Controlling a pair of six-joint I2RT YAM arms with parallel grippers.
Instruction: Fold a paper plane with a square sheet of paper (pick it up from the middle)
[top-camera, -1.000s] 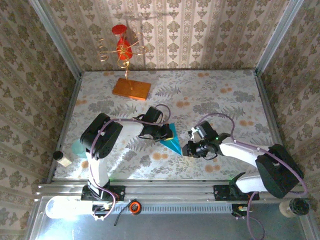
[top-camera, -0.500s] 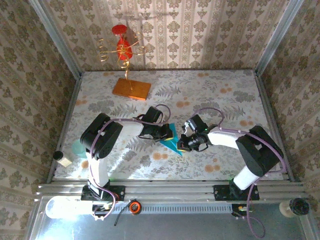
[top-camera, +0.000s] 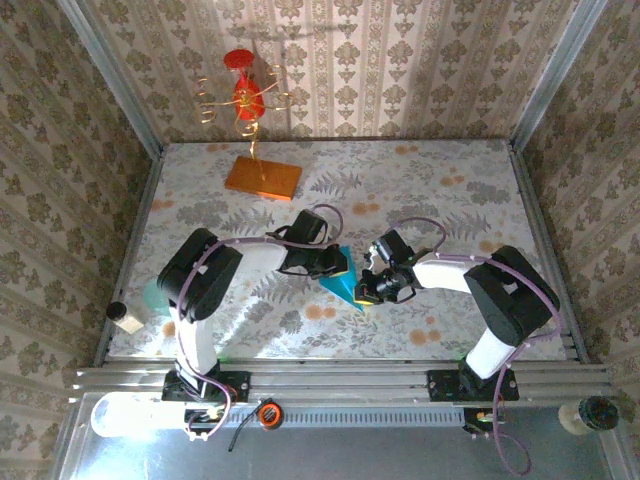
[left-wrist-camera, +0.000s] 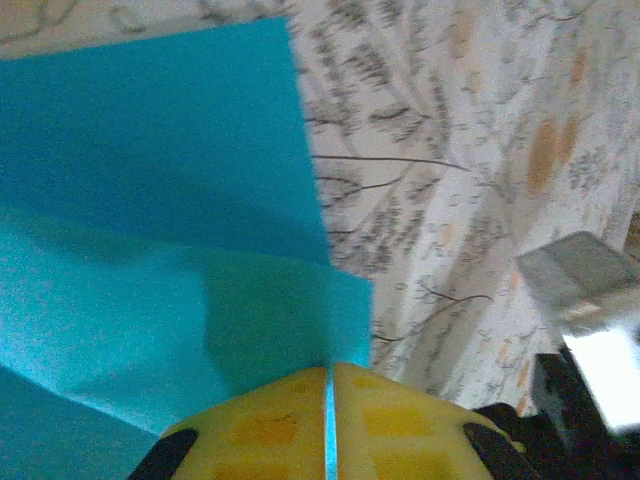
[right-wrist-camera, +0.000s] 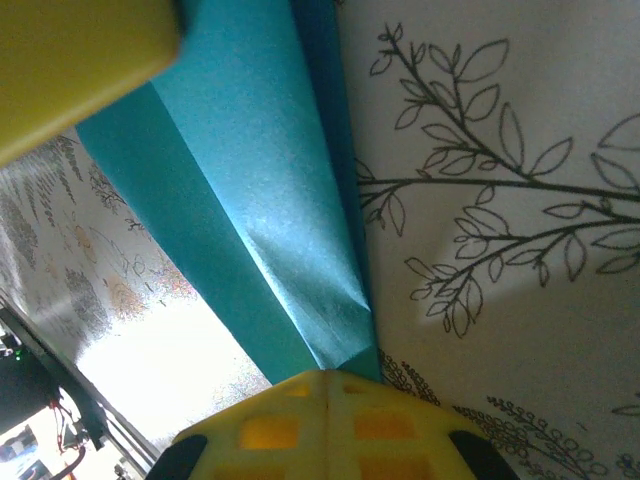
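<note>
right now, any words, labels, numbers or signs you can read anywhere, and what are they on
None: no readable text anywhere.
The folded blue paper is plain, the orange slab is unmarked, and the wallpaper and table cover carry only floral patterns.

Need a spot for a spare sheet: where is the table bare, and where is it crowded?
Bare: the far right table, between the right arm and the back wall. Crowded: the centre, where left fingers and right fingers pinch the folded paper; the back, left of centre, holds the orange slab.
</note>
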